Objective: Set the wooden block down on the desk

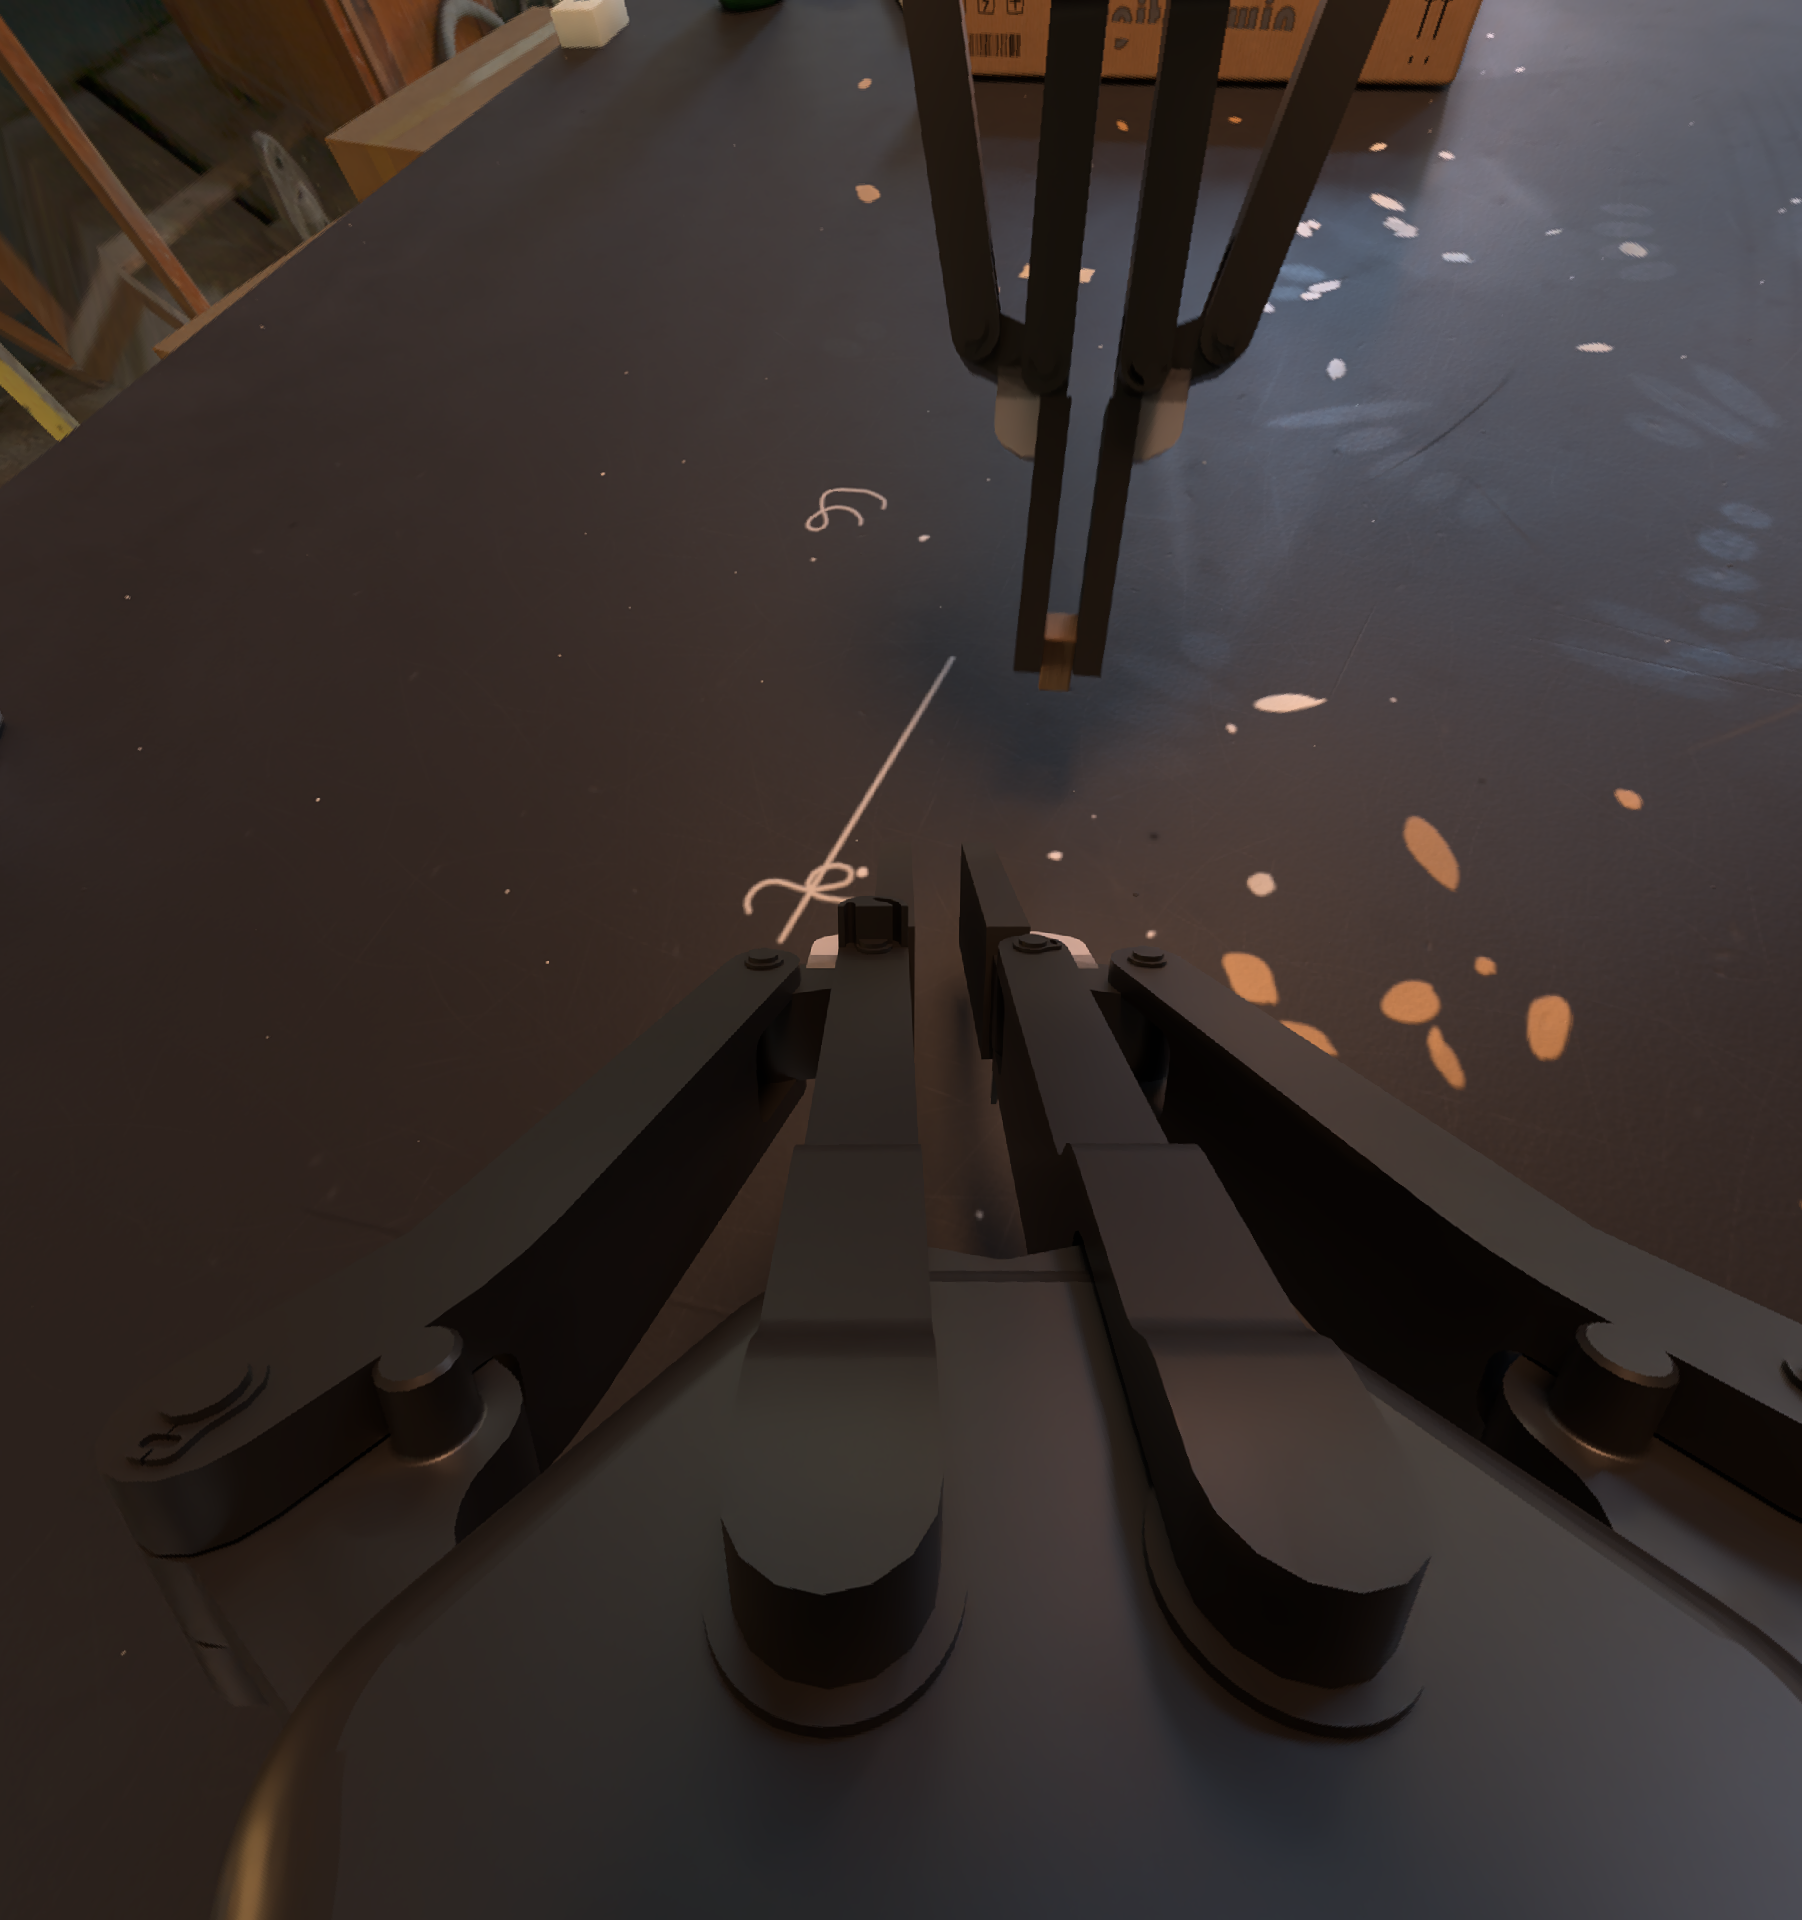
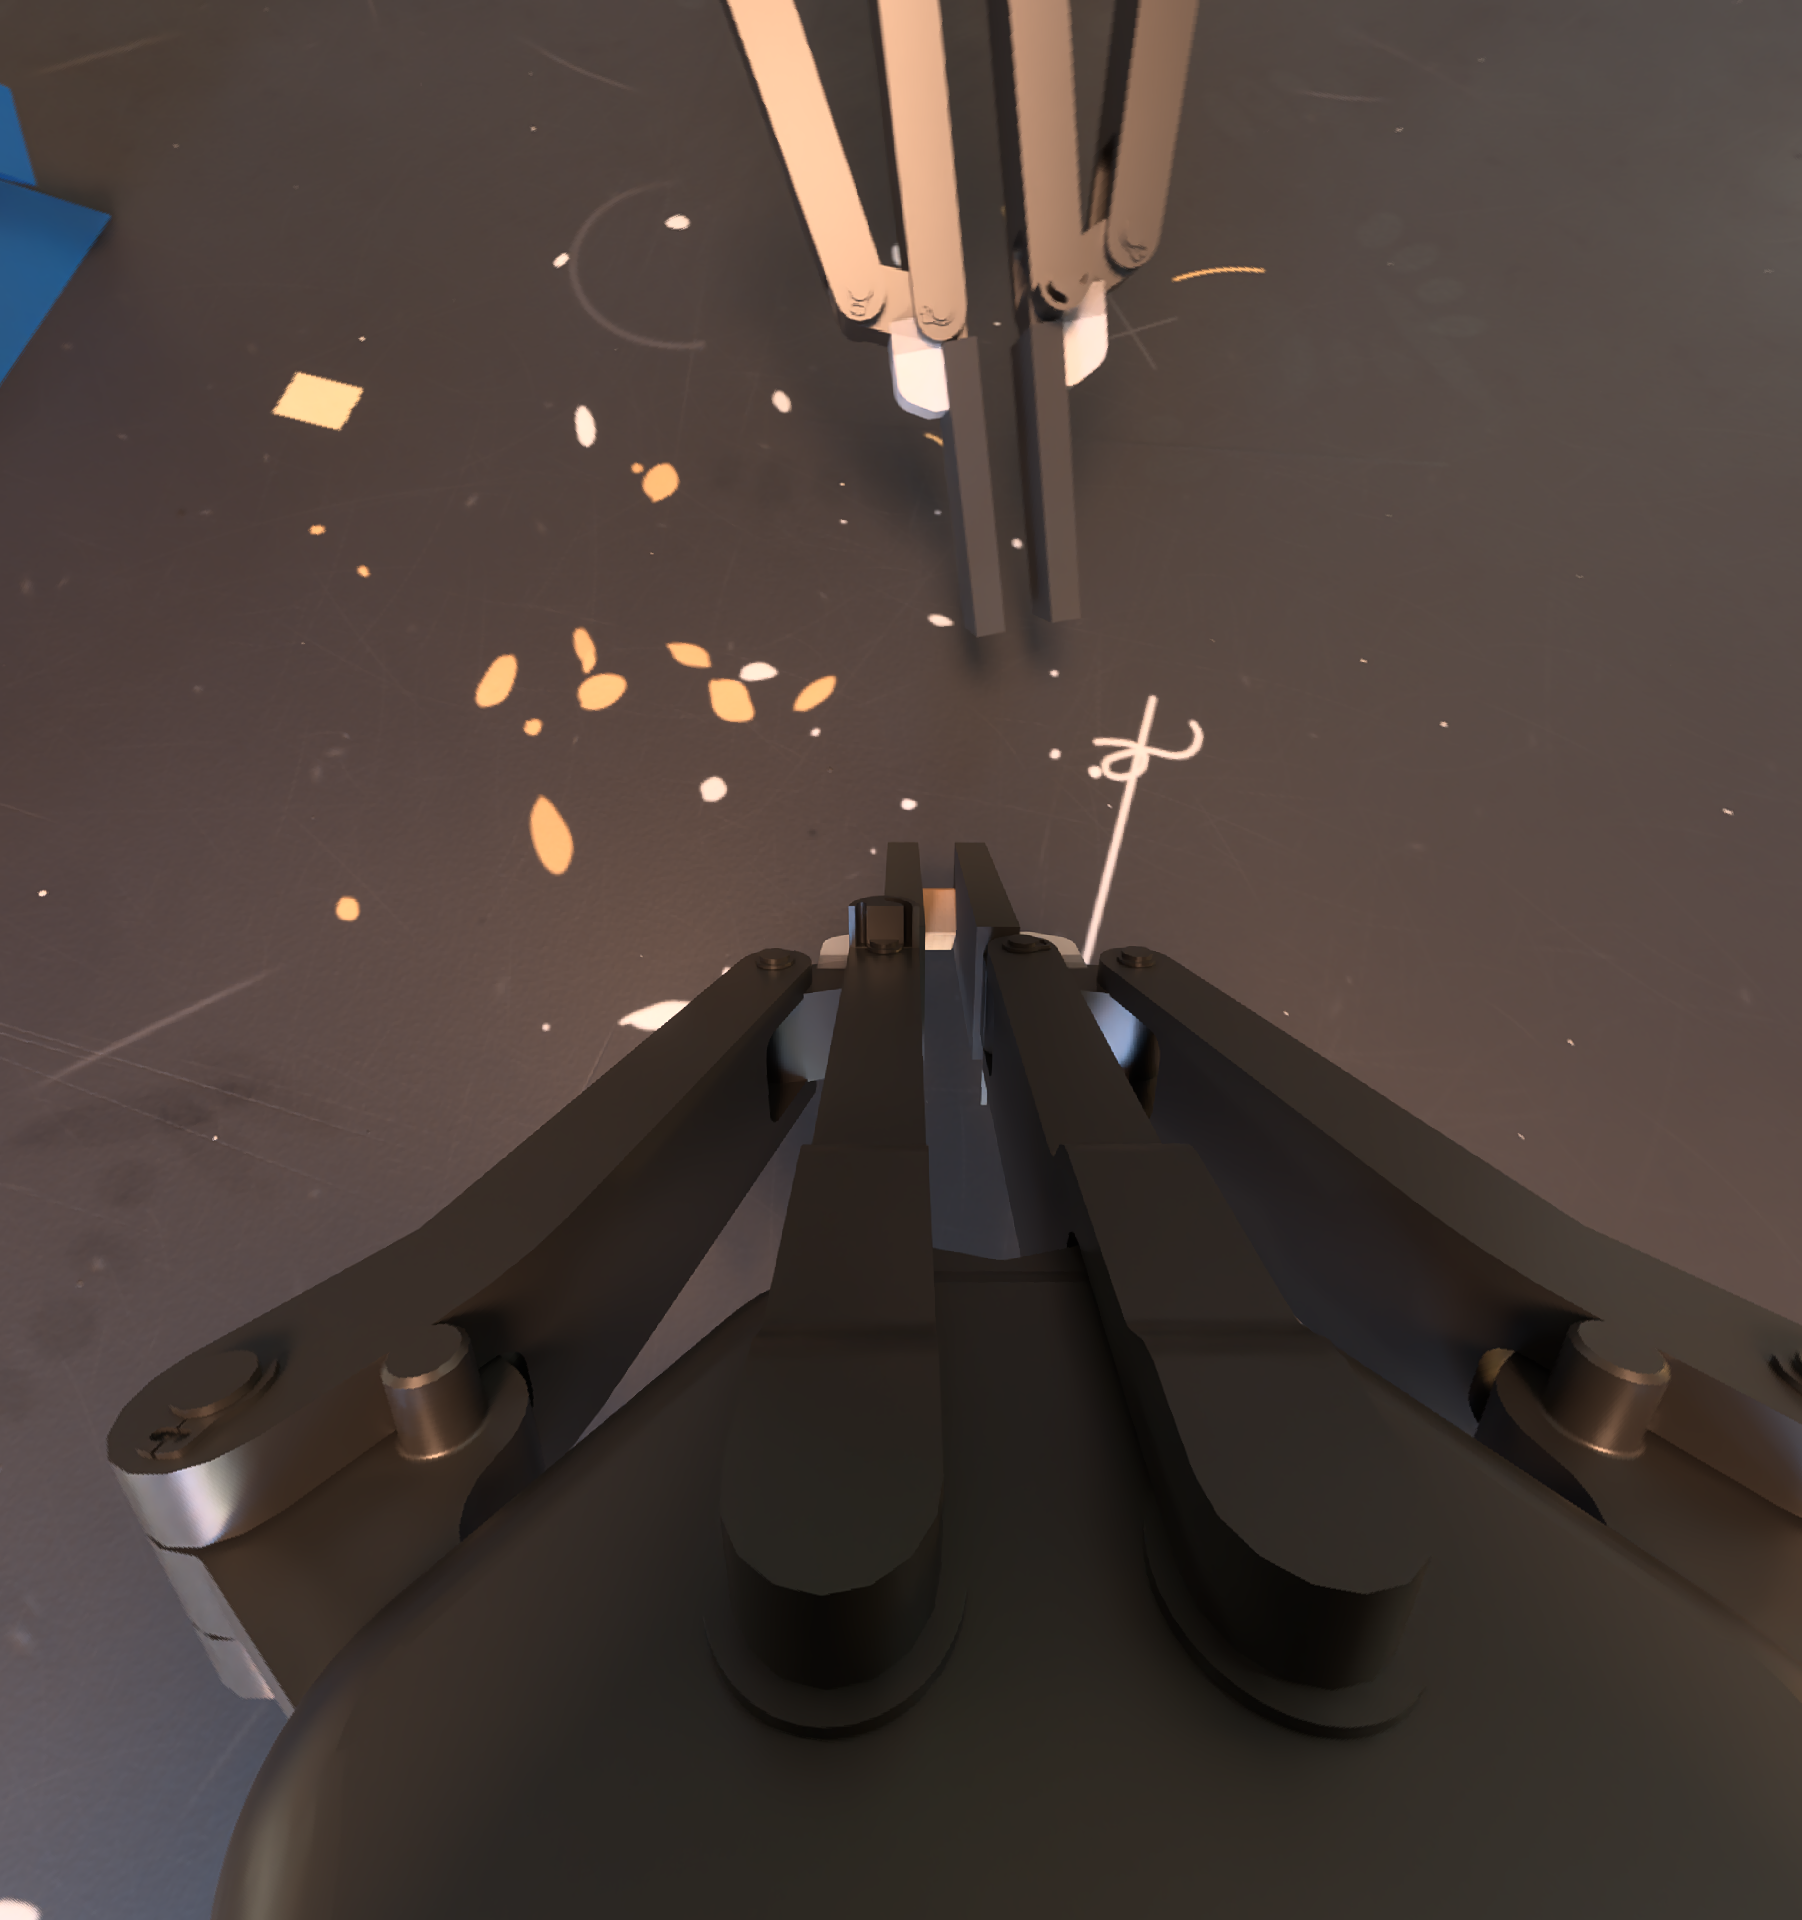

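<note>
Care was due: right gripper (image 1: pixel 1061 665) pinched the wooden block (image 1: pixel 1059 652) just above the desk (image 1: pixel 461 623), near the chalk line (image 1: pixel 866 800), left gripper (image 1: pixel 936 883) narrowly closed, empty.

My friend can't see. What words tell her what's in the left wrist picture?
The right gripper hangs over a dark desk, pinching a small wooden block at its fingertips, just above the surface. The left gripper fills the foreground, nearly shut and empty. A cardboard box sits at the far edge.
</note>
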